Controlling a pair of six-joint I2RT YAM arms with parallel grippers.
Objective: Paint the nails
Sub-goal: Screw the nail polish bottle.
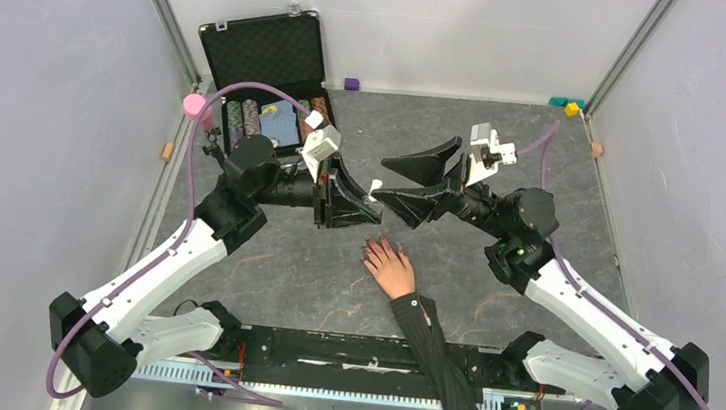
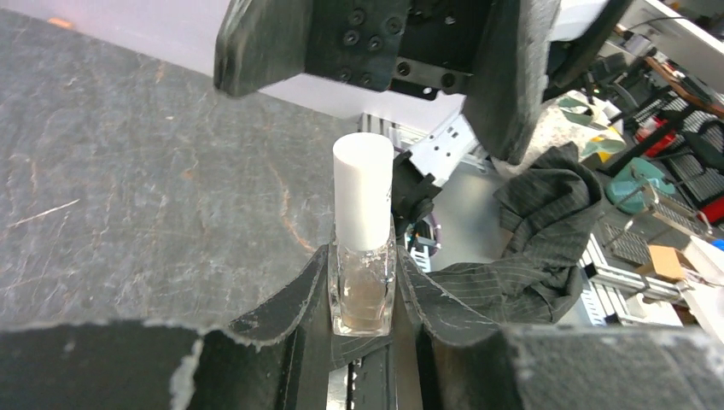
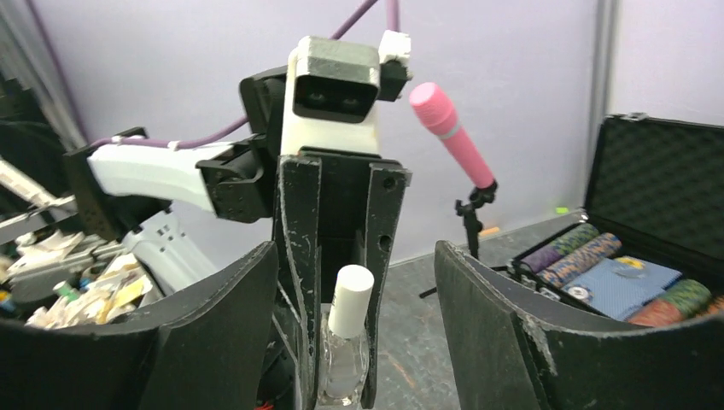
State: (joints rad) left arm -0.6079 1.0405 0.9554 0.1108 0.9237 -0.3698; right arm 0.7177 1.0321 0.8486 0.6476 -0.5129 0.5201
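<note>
A pale hand (image 1: 393,270) in a dark pinstriped sleeve (image 1: 439,363) lies flat on the grey table, its reddish-pink nails (image 1: 373,251) pointing toward the back wall. My left gripper (image 1: 364,200) is shut on a small clear bottle with a white cap (image 1: 375,184), held upright between the fingertips. In the left wrist view my left gripper (image 2: 363,265) clamps the bottle (image 2: 363,295). My right gripper (image 1: 383,179) is open, its jaws straddling the cap without touching it. The bottle also shows in the right wrist view (image 3: 346,350) between my right gripper's (image 3: 354,282) spread jaws.
An open black case (image 1: 273,56) with poker chips (image 3: 589,256) stands at the back left. A pink microphone (image 1: 194,104) on a small stand is beside it. Small coloured cubes (image 1: 352,83) lie along the back wall.
</note>
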